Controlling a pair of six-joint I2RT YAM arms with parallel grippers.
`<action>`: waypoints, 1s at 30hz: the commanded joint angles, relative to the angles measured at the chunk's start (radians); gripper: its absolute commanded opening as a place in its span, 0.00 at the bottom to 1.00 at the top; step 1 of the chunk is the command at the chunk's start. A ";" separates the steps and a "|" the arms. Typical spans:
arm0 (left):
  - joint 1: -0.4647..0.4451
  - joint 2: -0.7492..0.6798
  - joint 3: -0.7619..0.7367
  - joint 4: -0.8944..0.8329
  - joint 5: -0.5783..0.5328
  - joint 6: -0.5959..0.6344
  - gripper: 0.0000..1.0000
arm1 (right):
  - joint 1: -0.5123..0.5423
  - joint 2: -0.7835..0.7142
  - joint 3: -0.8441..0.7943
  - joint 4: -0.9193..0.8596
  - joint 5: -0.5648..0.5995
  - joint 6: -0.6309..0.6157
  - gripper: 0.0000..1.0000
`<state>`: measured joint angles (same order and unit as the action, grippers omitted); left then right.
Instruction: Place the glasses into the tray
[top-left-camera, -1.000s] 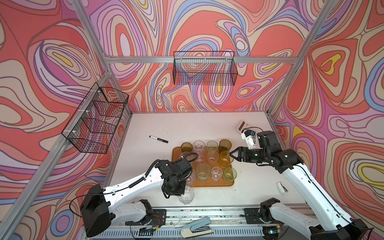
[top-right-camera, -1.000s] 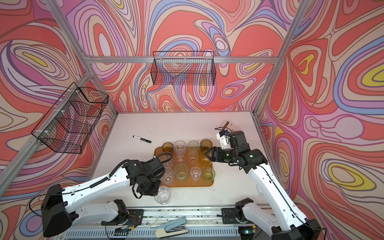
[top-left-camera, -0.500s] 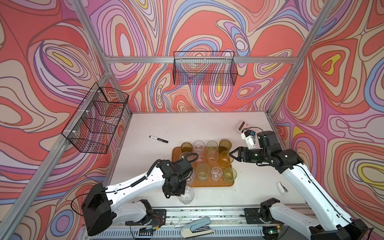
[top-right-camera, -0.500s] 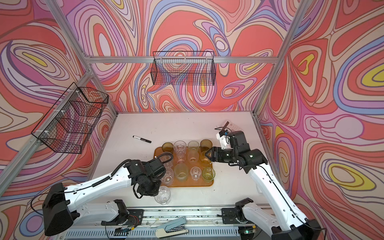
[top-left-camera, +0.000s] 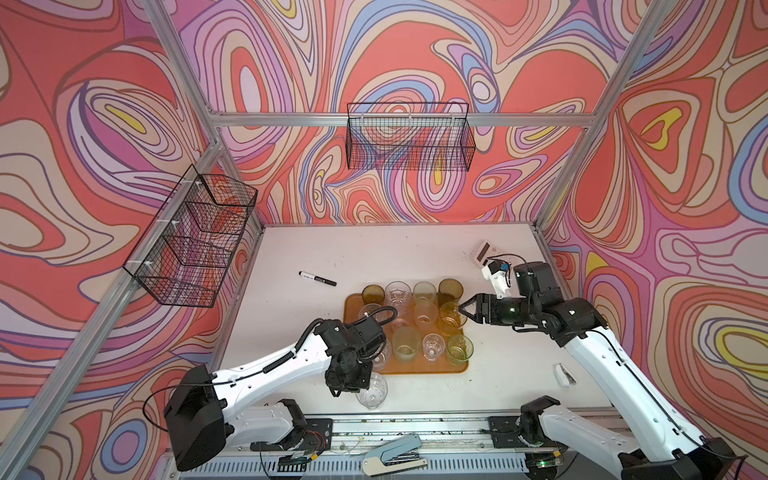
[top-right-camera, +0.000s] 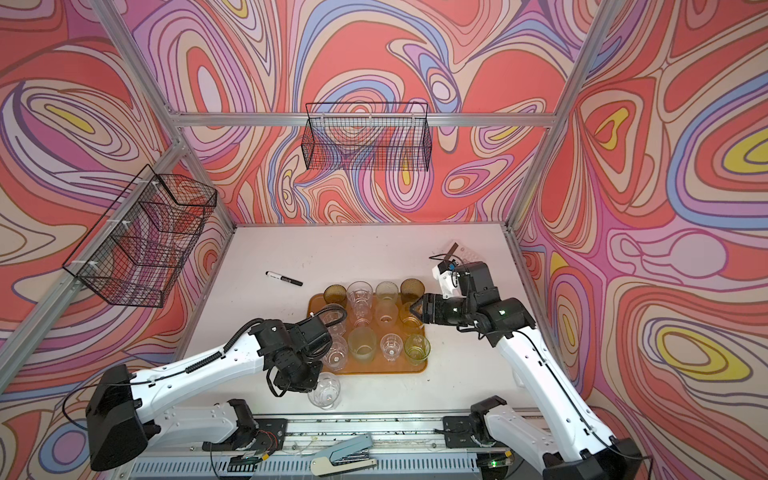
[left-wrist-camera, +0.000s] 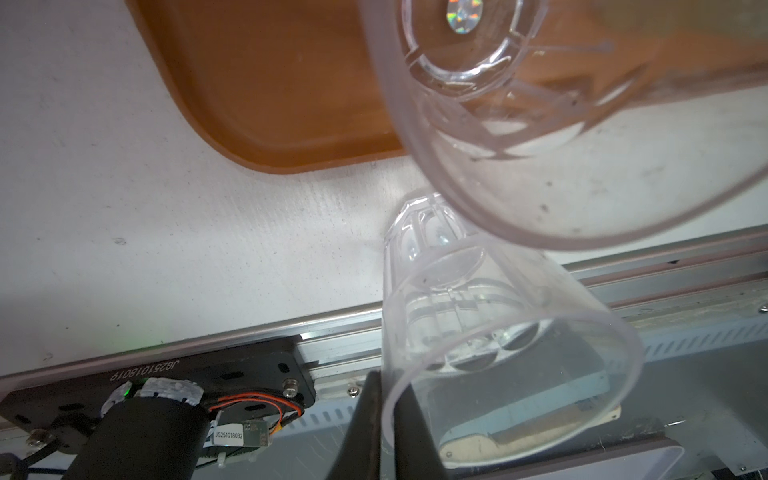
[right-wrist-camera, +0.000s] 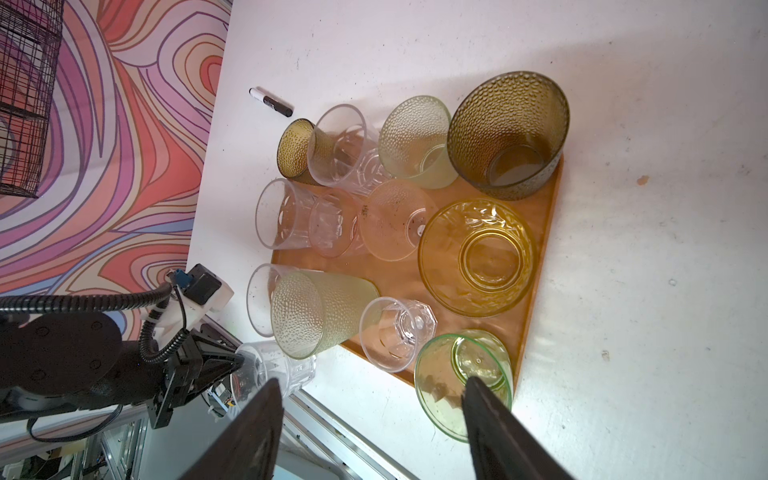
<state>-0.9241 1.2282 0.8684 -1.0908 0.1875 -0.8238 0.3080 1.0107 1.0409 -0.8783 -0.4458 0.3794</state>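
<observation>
Tabletop stock: thirteen glasses (top-left-camera: 405, 348), one tray (top-left-camera: 419, 369), and sundries.
By colour the glasses number seven clear or faintly pink, two olive-brown, two pale green, one amber-yellow and one bright green. The tray is a single orange-brown piece. Also listed: two black wire baskets (top-left-camera: 409, 141), one marker pen (top-left-camera: 317, 279), one stapler (top-left-camera: 392, 457), one small white device (top-left-camera: 484, 251), one small white object (top-left-camera: 563, 375) of unclear kind, and two robot arms (top-left-camera: 270, 365).
</observation>
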 joint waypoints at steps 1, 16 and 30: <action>-0.008 0.011 0.008 -0.045 -0.005 -0.015 0.08 | -0.001 0.003 -0.013 0.019 -0.008 0.001 0.71; -0.007 -0.032 0.010 -0.090 -0.021 -0.026 0.00 | -0.001 0.000 -0.017 0.022 -0.004 0.002 0.71; -0.005 -0.098 0.029 -0.198 -0.061 -0.024 0.00 | -0.002 -0.005 -0.022 0.022 -0.002 -0.002 0.71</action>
<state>-0.9241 1.1587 0.8715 -1.2152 0.1566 -0.8288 0.3080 1.0107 1.0336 -0.8673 -0.4461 0.3794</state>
